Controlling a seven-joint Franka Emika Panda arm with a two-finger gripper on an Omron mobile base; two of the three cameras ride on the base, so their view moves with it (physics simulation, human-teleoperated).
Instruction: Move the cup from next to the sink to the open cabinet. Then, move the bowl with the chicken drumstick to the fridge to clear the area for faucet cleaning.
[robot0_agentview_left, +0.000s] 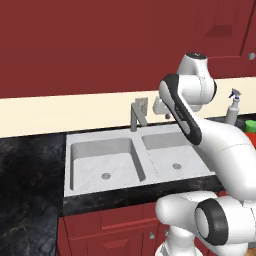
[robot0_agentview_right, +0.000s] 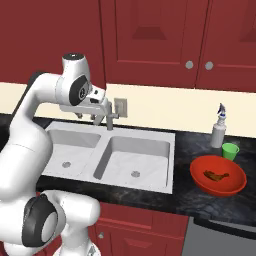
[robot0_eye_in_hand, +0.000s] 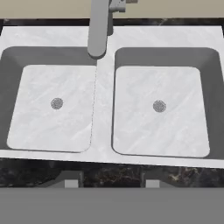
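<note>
Above the double sink (robot0_agentview_left: 135, 160), in the left base view, the gripper (robot0_agentview_left: 161, 107) hung beside the faucet (robot0_agentview_left: 136, 116), the arm folded high so the hand could look down; a spray bottle (robot0_agentview_left: 232, 107) stood well off to the gripper's right, with slivers of green and red at the frame edge just beyond it. From the right base view, the gripper (robot0_agentview_right: 102, 109) sat close to the faucet (robot0_agentview_right: 111, 116), while the green cup (robot0_agentview_right: 230, 150) stood far to its right on the dark surface (robot0_agentview_right: 200, 150), touching or nearly touching the red bowl (robot0_agentview_right: 218, 174) that held the chicken drumstick (robot0_agentview_right: 216, 175), placed there beside the sink as the things to clear. Down the hand view, both basins (robot0_eye_in_hand: 158, 109) lay empty below the fingertips (robot0_eye_in_hand: 70, 180), which stood spread apart, grasping nothing, judged ready for a reach toward the cup.
</note>
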